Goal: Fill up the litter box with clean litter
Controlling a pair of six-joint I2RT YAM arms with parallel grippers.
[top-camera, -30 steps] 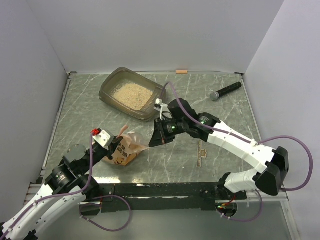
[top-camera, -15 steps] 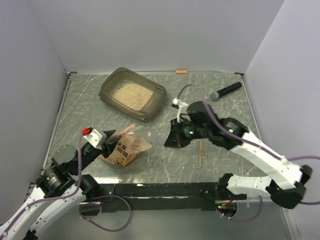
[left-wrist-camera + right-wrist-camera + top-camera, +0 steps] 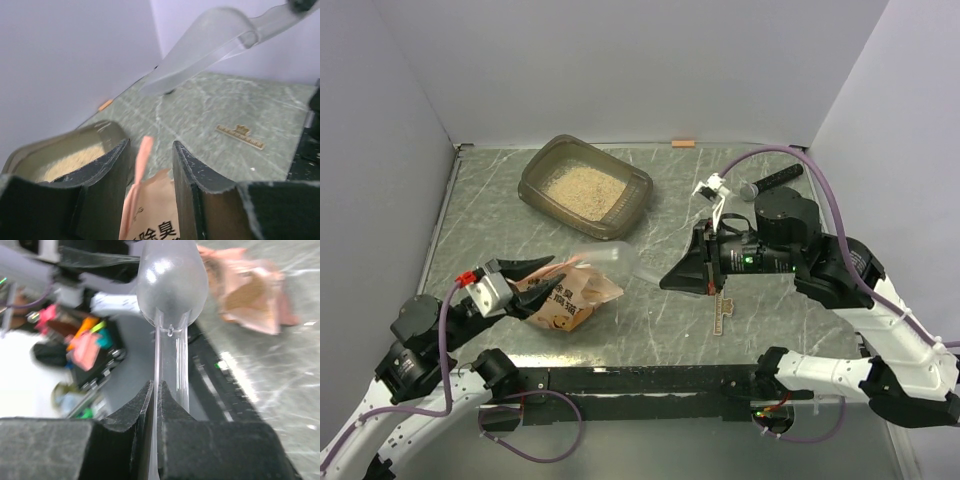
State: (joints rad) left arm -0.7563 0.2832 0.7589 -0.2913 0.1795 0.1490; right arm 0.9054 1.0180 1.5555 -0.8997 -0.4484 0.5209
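Observation:
The grey-brown litter box (image 3: 632, 187) sits at the back left with beige clean litter (image 3: 582, 187) spread inside it; its rim also shows in the left wrist view (image 3: 60, 145). The orange-pink litter pouch (image 3: 572, 297) lies on the table near the front left. My left gripper (image 3: 557, 271) is open, its jaws standing either side of the pouch's torn top (image 3: 160, 200) with gaps on both sides. My right gripper (image 3: 667, 282) is shut on the handle of a clear plastic scoop (image 3: 608, 257), held above the table to the right of the pouch. The scoop's bowl (image 3: 170, 280) looks empty.
A black microphone-like stick (image 3: 770, 182) lies at the back right. A small orange piece (image 3: 683, 143) sits at the back edge. A thin gold-printed strip (image 3: 722, 305) lies on the table under my right arm. White walls close in three sides.
My left gripper has opened, let go of the pouch and risen. My right arm has pulled the scoop back to the right, away from the pouch.

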